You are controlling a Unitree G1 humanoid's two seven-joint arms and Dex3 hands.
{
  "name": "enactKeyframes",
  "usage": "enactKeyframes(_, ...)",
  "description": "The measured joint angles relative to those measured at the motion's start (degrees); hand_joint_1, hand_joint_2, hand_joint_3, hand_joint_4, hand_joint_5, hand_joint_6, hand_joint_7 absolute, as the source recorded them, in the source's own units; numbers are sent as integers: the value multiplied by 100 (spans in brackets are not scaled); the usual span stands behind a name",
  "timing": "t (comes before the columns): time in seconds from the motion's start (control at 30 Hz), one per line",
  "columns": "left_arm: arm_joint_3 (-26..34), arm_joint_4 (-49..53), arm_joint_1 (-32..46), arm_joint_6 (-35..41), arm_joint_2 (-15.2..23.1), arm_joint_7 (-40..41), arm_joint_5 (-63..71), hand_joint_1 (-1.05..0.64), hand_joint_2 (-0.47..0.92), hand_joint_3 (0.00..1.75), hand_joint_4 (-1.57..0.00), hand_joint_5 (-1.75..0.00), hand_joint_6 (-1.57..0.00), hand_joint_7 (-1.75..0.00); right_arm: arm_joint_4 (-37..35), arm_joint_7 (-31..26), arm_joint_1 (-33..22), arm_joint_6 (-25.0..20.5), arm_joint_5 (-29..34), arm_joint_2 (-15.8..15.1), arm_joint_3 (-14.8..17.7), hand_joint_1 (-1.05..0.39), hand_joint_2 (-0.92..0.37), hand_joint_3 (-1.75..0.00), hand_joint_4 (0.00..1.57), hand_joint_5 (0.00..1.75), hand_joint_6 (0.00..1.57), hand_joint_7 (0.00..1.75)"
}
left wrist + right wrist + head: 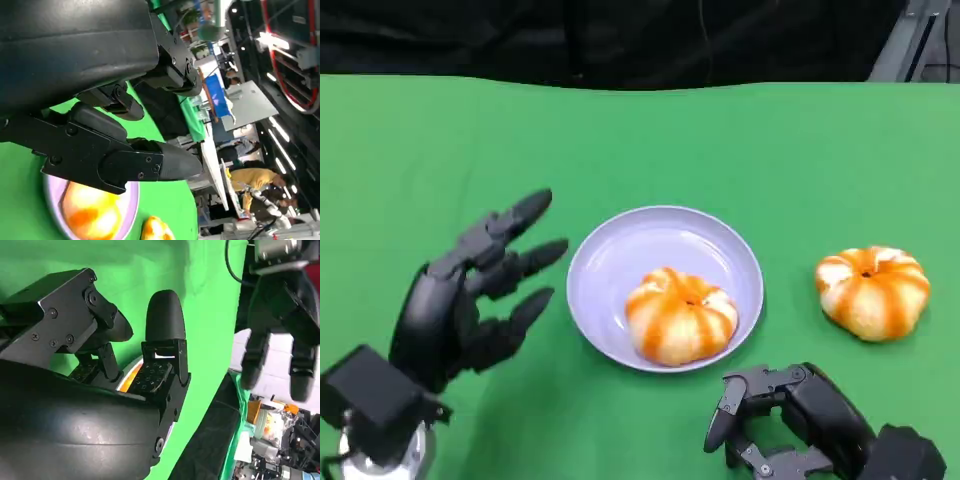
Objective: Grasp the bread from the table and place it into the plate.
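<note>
One striped bun (pixel 680 315) sits in the lavender plate (pixel 620 255); both hands, left (pixel 470 290) and right (pixel 785 420), hang empty, only the left one's fingers spread. A hasty reach could knock the second bun (pixel 872 290) away.

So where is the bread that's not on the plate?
In the head view, the round orange-and-white striped bread bun sits on the green table, just to the right of the lilac plate and beyond the right robot hand, which isn't touching it.
</note>
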State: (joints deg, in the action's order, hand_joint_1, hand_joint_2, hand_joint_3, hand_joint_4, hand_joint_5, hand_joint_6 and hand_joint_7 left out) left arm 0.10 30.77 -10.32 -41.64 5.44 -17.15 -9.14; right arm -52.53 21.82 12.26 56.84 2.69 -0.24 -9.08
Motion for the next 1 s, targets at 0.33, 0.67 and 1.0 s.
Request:
enactKeyframes(0.33, 85, 109, 470, -185, -134, -548, -265, -72, 92, 35, -73, -1, -49, -1, -8, 20, 0, 1, -14, 4, 13, 12, -50, -117, 100, 137, 99, 109)
enactKeyframes(0.67, 225, 297, 587, -271, -186, -1079, -506, -70, 92, 37, -73, -1, -49, 0, -5, 18, 0, 1, -12, 4, 18, 11, -51, -114, 100, 137, 99, 109)
enactKeyframes(1.0, 228, 635, 837, -632, -352, -1335, -544, -72, 92, 35, -77, -2, -52, -1, -13, 9, 0, 0, -13, 3, 58, 8, -52, -111, 100, 137, 99, 107)
